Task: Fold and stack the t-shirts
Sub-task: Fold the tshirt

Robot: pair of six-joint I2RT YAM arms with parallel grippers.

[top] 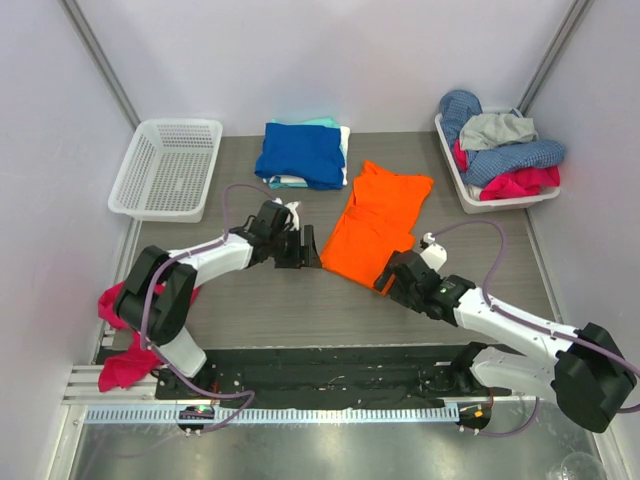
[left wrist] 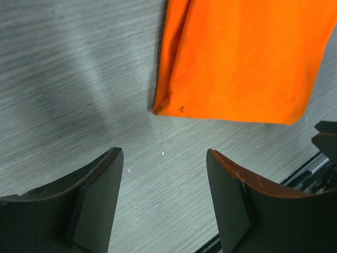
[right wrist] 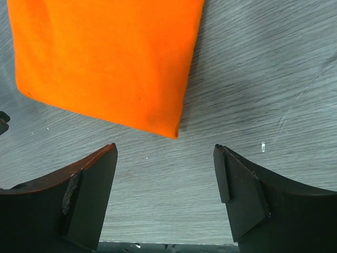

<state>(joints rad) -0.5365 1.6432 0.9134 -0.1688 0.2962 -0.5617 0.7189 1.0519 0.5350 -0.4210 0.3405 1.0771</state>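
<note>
A bright orange t-shirt (top: 380, 225) lies folded into a long strip, slanting across the middle of the table. Its near end shows in both wrist views (left wrist: 237, 58) (right wrist: 105, 58). My left gripper (top: 305, 250) (left wrist: 164, 153) stands open just left of the strip's near-left corner, with only bare table between its fingers. At the near-right corner my right gripper (top: 392, 272) (right wrist: 165, 148) is also open and empty, a short way from the cloth. A folded royal blue t-shirt (top: 300, 153) tops a stack of pale teal and white ones at the back.
An empty white mesh basket (top: 165, 168) stands at the back left. A white tray (top: 455, 170) at the back right holds a heap of unfolded clothes. A red cloth (top: 125, 340) hangs by the left arm's base. Walls close in both sides.
</note>
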